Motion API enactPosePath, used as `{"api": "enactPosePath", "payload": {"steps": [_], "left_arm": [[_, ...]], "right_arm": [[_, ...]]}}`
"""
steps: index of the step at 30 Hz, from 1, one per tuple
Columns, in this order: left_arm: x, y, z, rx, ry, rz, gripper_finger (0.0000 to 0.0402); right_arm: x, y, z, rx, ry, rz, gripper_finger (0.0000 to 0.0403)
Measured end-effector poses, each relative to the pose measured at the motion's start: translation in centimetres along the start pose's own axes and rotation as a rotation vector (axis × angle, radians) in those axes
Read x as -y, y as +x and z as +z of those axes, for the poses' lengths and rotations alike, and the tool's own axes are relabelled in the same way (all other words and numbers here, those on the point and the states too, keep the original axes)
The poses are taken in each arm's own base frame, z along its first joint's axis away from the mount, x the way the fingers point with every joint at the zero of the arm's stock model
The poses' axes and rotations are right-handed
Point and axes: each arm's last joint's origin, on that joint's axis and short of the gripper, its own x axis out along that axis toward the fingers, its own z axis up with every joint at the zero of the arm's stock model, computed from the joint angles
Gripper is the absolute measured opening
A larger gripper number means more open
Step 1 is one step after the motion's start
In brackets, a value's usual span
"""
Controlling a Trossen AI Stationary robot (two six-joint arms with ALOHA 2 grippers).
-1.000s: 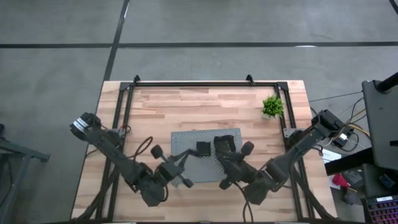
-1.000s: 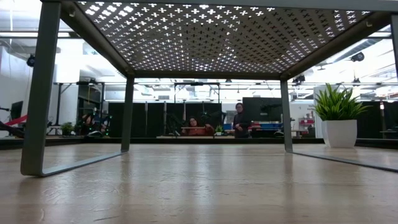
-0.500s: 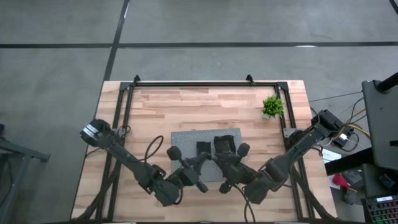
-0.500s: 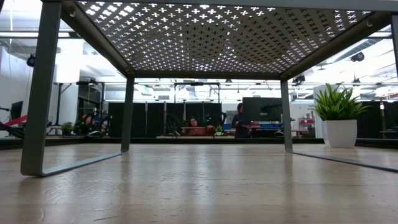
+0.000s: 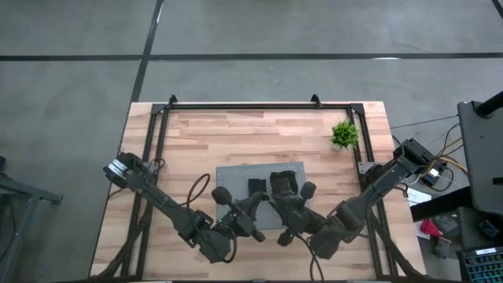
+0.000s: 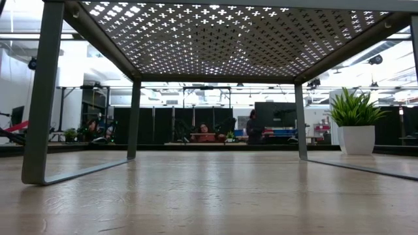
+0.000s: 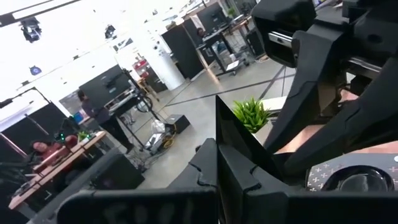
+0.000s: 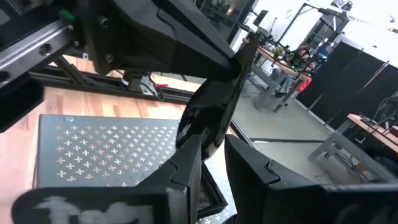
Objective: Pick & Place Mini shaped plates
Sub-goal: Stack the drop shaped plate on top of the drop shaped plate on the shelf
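Since a second ago your left gripper [image 5: 253, 204] has swung in over the near edge of the board [image 5: 236, 177] and now sits just beside the right gripper [image 5: 281, 195], which has hardly moved. The left jaws are clenched; in the left wrist view a dark flat shape stands up between them. The right jaws have narrowed and are closing on the glossy black dish that the left jaws hold up. The small plate [image 5: 256, 187] lies flat on the board just ahead of the left jaws and just beside the big plate, where it lay before. A plant [image 5: 343, 134] stands well beyond the right jaws, toward the far right corner of the desk [image 5: 196, 141]. The desk is pale wood inside a black frame, on a grey floor with dark lines. Seen from desk height, the board stands on legs, and two people [image 6: 208, 132] are at a bench far back in a bright workshop.
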Motion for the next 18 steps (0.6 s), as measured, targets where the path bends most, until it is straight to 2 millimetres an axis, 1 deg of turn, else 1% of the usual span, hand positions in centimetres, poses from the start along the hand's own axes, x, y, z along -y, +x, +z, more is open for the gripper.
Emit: {"api": "enactPosePath", "payload": {"steps": [8,11,13,18], "left_arm": [[0.16,-0.02,0.06,0.022,-0.030,-0.066,0.0000],[0.18,-0.02,0.01,0.021,-0.030,-0.066,0.0000],[0.17,-0.01,-0.02,0.019,-0.030,-0.060,0.0000],[0.23,-0.06,-0.14,0.019,-0.028,-0.062,0.0000]], "right_arm": [[0.04,0.07,0.00,-0.001,-0.002,-0.002,0.0068],[0.03,0.06,0.00,0.000,-0.007,-0.002,0.0063],[0.04,0.06,0.00,-0.001,-0.014,-0.004,0.0054],[0.10,0.09,-0.02,-0.002,-0.043,-0.017,0.0015]]}}
